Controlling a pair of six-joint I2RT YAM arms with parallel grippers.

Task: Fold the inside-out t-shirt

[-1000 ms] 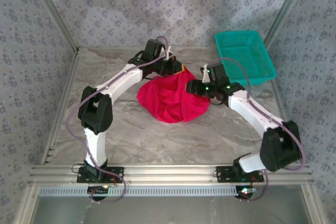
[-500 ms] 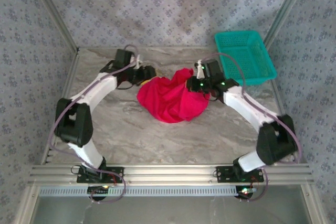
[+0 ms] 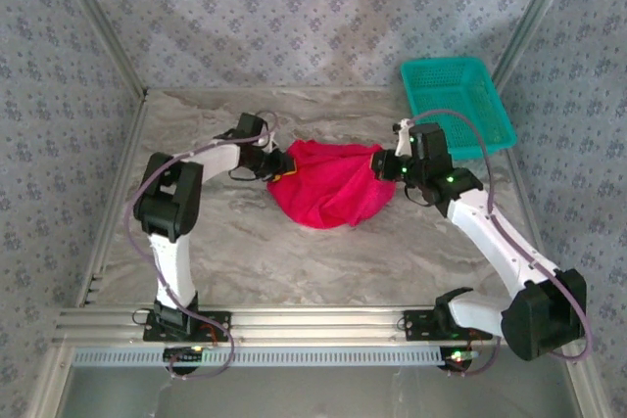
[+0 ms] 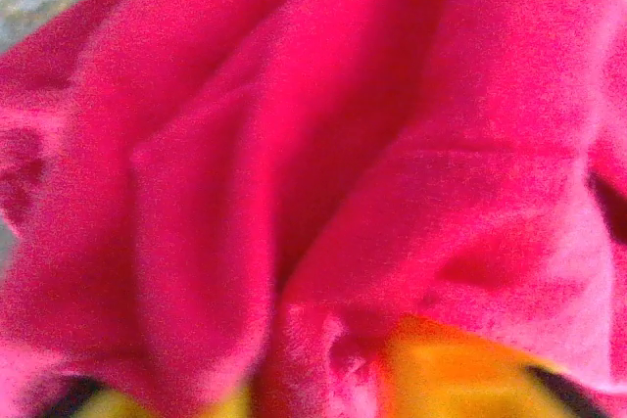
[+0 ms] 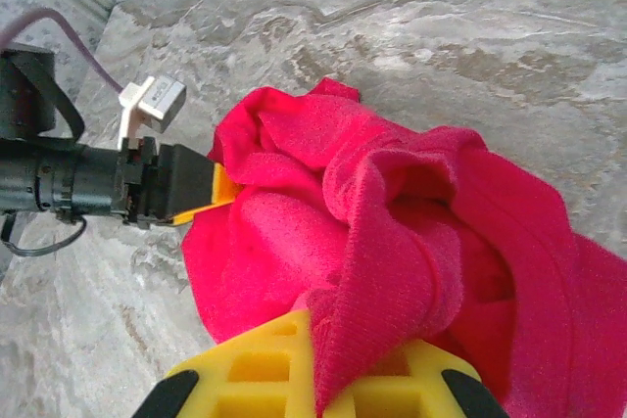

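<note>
The red t-shirt point(image 3: 328, 188) lies bunched in the middle of the marble table, its upper edge pulled out between the two grippers. My left gripper point(image 3: 277, 165) is at the shirt's left corner, its yellow fingers point(image 4: 460, 379) closing on red cloth point(image 4: 343, 144) bunched between them. From the right wrist view the left gripper point(image 5: 211, 193) pokes into the cloth's left side. My right gripper point(image 3: 387, 163) is at the shirt's right corner, shut, with a fold of the t-shirt point(image 5: 392, 203) pinched between its yellow fingers point(image 5: 265, 369).
A teal mesh basket point(image 3: 458, 105) stands at the back right, just behind the right arm. Bare marble table point(image 3: 294, 261) lies in front of the shirt. Patterned walls and a metal frame close in the table on three sides.
The left gripper let go at the shirt's top, swung out left, opened, and is now closing on the shirt's left corner. The right gripper shut on the right corner and pulled it rightward, stretching the upper edge.
</note>
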